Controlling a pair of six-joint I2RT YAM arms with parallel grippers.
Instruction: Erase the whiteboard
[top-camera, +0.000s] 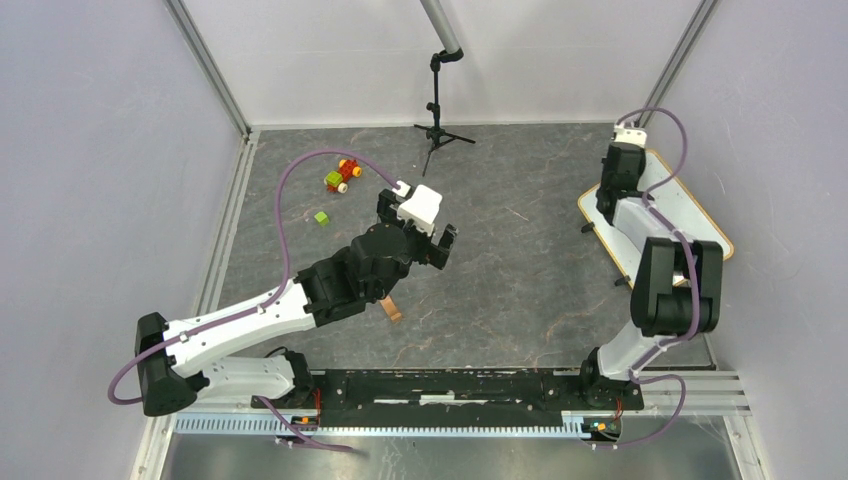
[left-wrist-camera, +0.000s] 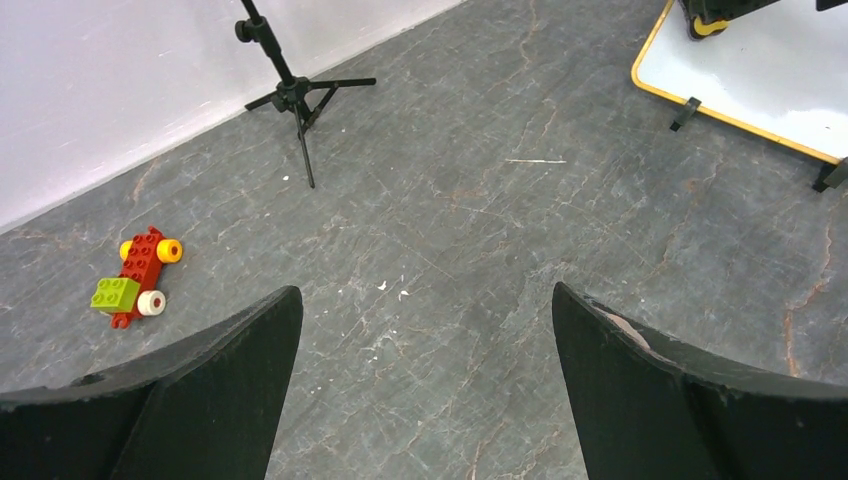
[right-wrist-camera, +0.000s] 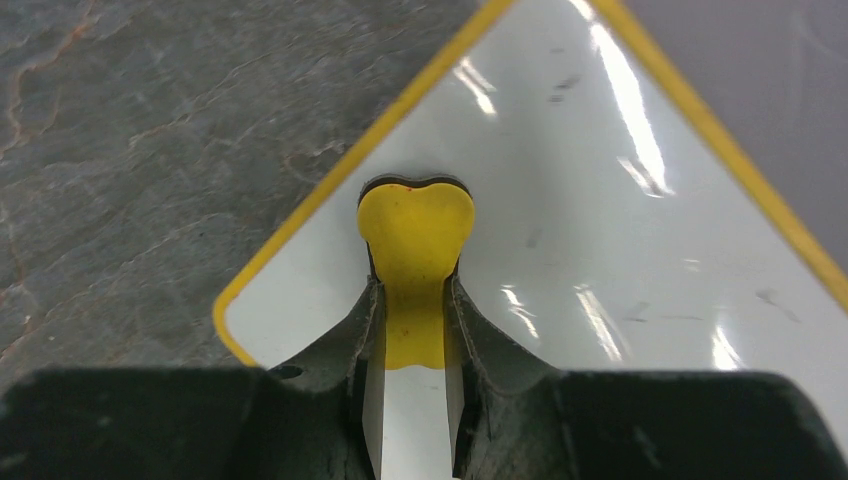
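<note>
- Whiteboard (top-camera: 700, 222), white with a thin yellowish frame, stands tilted on the grey stone-patterned table (top-camera: 520, 290) at its far right, close to the side wall.
- Right gripper (right-wrist-camera: 413, 300) hangs over the board's left corner, jaws drawn narrow and clamped on a yellow eraser (right-wrist-camera: 415, 225). The eraser's lobed head, dark-edged beneath, points down at the white surface and seems to touch it, so that the pad can rub.
- Marks on the glossy board are few: only some faint grey smudges (right-wrist-camera: 560, 88) show. I judge the wiping far along, with these leftovers calling for more passes.
- Left gripper (left-wrist-camera: 425, 295) hovers above mid-table, jaws spread wide and holding nothing. It looks parked clear of the board to leave the right arm room.
- Toy car (left-wrist-camera: 140, 275) of red, yellow and green bricks and a loose green brick (top-camera: 321, 218) sit far left, well apart from the board. A small black tripod (left-wrist-camera: 297, 95) stands by the back wall. None seems needed for wiping.
- Risk: small black clips (left-wrist-camera: 690, 110) sit at the board's edge. Whether they pin it I cannot tell, so a hard stroke might slide it.
</note>
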